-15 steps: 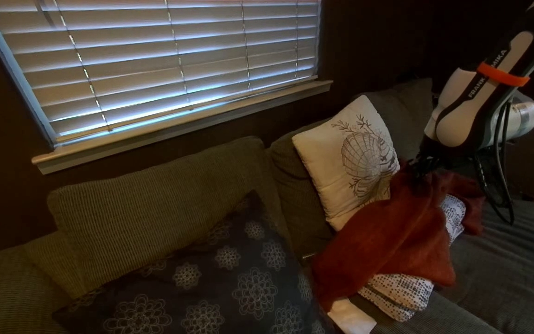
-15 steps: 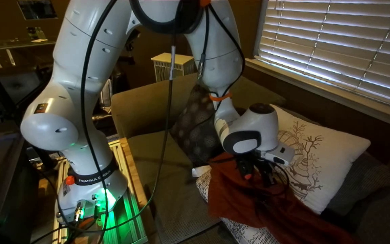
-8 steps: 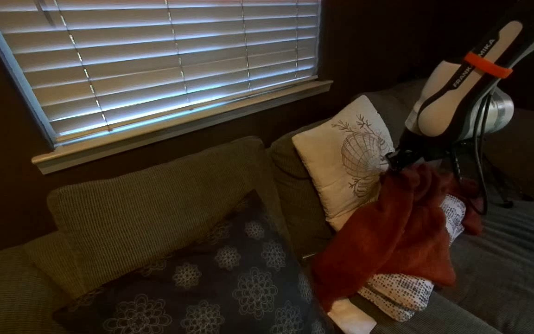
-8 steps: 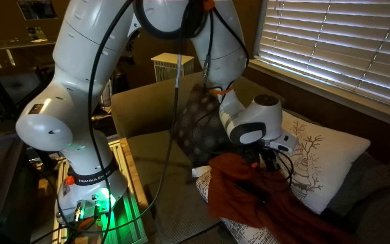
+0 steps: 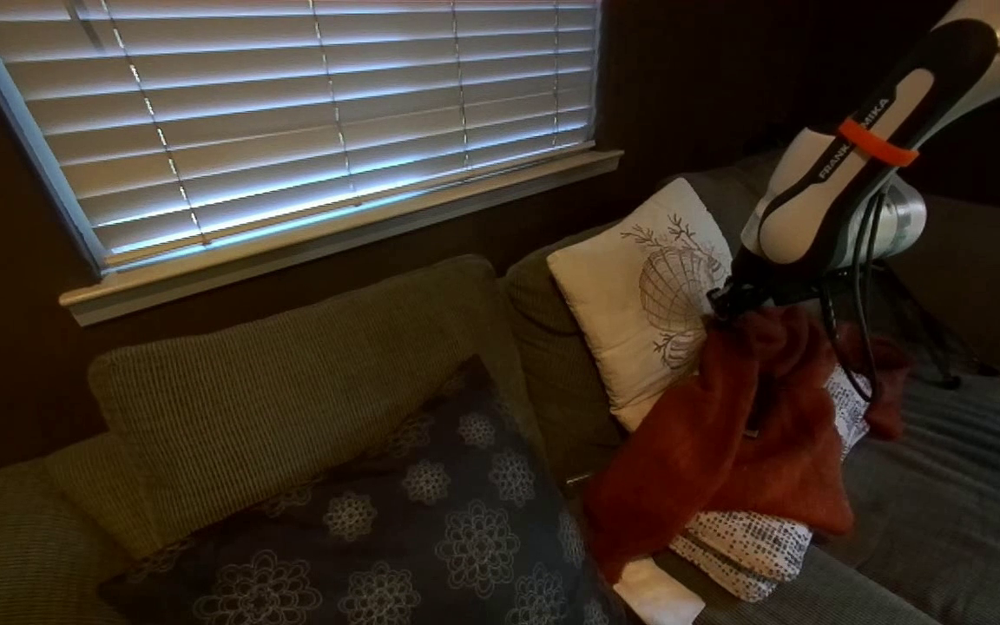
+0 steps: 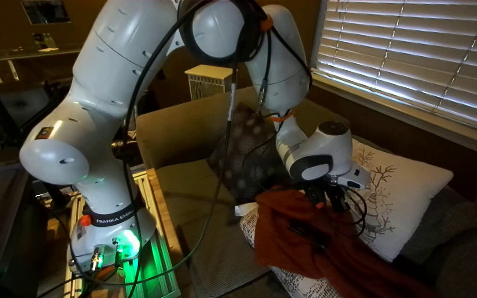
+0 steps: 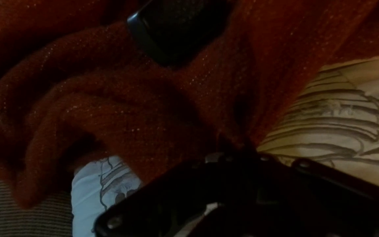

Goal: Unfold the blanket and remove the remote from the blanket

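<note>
The rust-red blanket [image 5: 682,469] lies bunched over folded white-and-grey patterned fabric on the couch; it also shows in an exterior view [image 6: 278,240] and the wrist view [image 7: 77,85]. My gripper [image 7: 242,153] is shut on a pinched fold of the blanket. In both exterior views the gripper [image 5: 721,308] [image 6: 328,205] is at the blanket's upper part, by the white pillow. The black remote [image 6: 309,232] lies exposed on the blanket, apart from the gripper. One end of the remote [image 7: 179,29] shows at the top of the wrist view, the rest cut off.
A white shell pillow [image 5: 639,321] leans on the couch back beside the gripper. A dark flowered pillow [image 5: 430,529] is further along the couch. The patterned fabric [image 5: 752,547] lies under the blanket. Black cables [image 6: 360,211] loop from the wrist. A window with blinds [image 6: 408,54] is behind.
The gripper has moved toward the shell pillow and the flowered pillow, pulling the blanket fold with it. The remote, hidden a second ago, now shows on the blanket.
</note>
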